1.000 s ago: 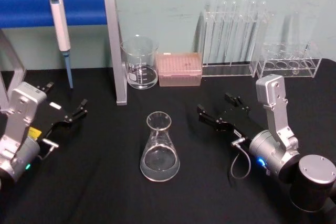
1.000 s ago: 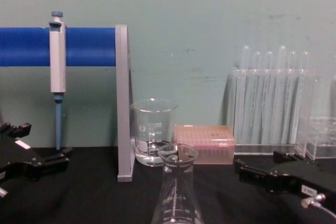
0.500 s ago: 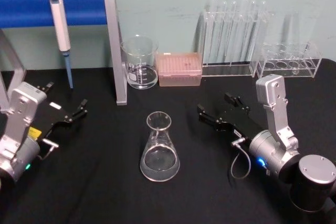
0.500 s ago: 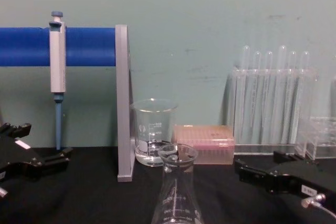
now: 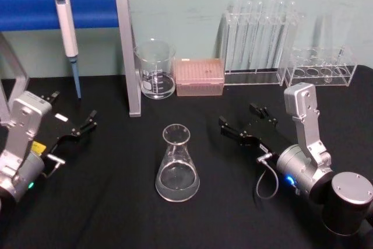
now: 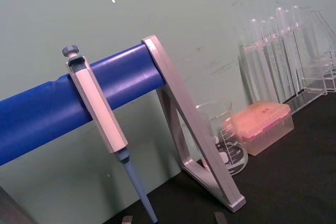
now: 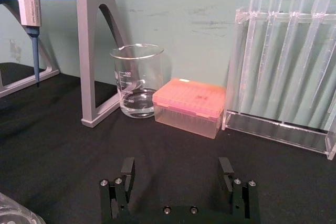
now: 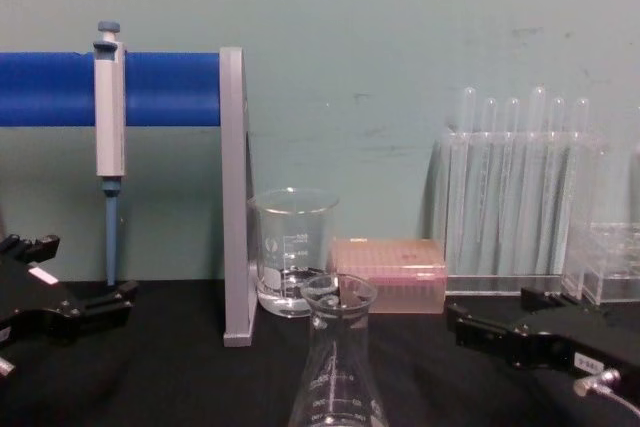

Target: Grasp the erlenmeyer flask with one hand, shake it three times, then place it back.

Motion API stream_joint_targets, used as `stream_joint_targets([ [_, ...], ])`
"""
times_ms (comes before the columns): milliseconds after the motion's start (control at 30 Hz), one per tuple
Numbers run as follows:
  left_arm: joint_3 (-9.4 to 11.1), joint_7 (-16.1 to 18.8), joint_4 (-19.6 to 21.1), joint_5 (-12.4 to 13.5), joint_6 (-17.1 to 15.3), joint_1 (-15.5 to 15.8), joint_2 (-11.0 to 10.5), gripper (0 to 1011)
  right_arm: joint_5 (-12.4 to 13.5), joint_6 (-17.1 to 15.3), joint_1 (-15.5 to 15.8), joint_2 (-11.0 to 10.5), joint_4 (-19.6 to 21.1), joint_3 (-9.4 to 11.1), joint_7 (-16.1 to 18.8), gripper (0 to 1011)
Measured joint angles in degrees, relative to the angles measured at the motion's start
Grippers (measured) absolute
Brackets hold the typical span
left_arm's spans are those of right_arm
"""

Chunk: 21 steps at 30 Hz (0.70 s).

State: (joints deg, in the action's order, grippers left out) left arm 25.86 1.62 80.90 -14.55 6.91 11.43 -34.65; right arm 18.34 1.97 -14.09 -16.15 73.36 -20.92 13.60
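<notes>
The erlenmeyer flask [image 5: 176, 164] stands upright at the middle of the black table, with a little clear liquid in its wide base; its neck and rim rise in the chest view [image 8: 338, 347]. My right gripper [image 5: 239, 116] lies low to the right of the flask, apart from it, open with nothing between its fingers [image 7: 127, 170]. A sliver of the flask's glass [image 7: 11, 211] shows at the corner of the right wrist view. My left gripper [image 5: 74, 106] rests at the far left, open and holding nothing, well away from the flask.
Behind the flask stand a glass beaker [image 5: 155, 69], a pink tip box [image 5: 200, 76] and a rack of test tubes [image 5: 259, 39], with a second clear rack [image 5: 320, 69] at the back right. A pipette [image 5: 66, 27] hangs on the blue-barred stand [image 5: 128, 51] at the back left.
</notes>
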Motion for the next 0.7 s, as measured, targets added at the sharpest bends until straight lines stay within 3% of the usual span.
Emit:
stream_joint_targets([
  [700, 0.00, 0.00, 0.00, 0.00, 0.00, 0.00, 0.00, 1001, 0.00, 0.00, 0.00, 0.00, 0.00, 0.00, 0.00, 1000],
])
